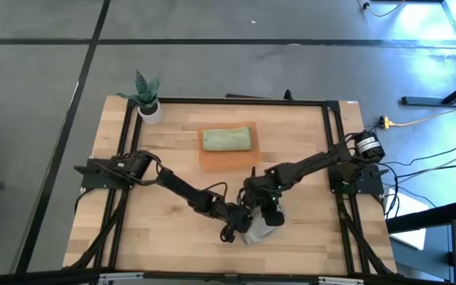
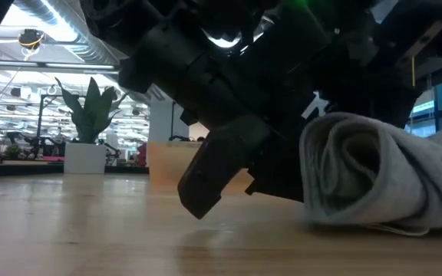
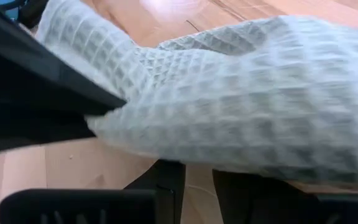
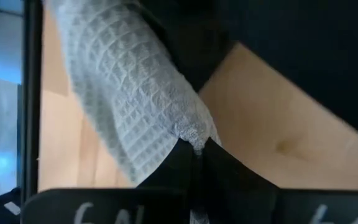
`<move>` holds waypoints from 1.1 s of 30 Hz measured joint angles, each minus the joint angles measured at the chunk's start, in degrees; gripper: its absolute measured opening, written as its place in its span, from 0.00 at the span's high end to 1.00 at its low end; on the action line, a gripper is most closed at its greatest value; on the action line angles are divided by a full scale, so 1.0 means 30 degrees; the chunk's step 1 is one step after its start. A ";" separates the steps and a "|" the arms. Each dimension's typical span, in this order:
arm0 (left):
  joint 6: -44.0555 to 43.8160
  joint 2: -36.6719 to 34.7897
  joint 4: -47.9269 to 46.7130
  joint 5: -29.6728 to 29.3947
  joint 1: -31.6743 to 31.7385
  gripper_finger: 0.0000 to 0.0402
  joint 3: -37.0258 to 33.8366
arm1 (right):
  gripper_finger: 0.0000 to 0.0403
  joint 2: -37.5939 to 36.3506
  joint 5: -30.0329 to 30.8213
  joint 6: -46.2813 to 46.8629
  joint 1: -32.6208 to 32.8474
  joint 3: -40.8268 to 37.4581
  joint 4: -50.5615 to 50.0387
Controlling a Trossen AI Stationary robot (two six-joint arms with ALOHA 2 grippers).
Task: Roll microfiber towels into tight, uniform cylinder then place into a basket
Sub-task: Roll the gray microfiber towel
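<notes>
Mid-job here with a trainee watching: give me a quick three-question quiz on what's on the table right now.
1. True or false: the orange basket already holds a green towel.
2. Where is the grey towel?
A. in the basket
B. on the table's near edge, between both grippers
C. beside the plant
3. Fill in: the potted plant stands at the table's far ____ corner.

Key
1. True; the green towel lies inside it.
2. B; the left gripper and right gripper both meet at the towel, which the low view shows partly rolled.
3. Left, on the left arm's side.
</notes>
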 joint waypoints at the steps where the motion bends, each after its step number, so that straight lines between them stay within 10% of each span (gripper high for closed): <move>1: 0.0005 0.0005 0.0000 -0.0067 -0.0007 0.83 -0.0002 | 0.95 0.0000 0.0013 0.0093 -0.0073 -0.0213 0.0221; 33: -0.2325 -0.5631 -0.9982 -0.6424 -0.1850 0.83 -0.0101 | 0.94 0.0022 0.1035 -0.0075 -0.0202 -0.1426 0.1496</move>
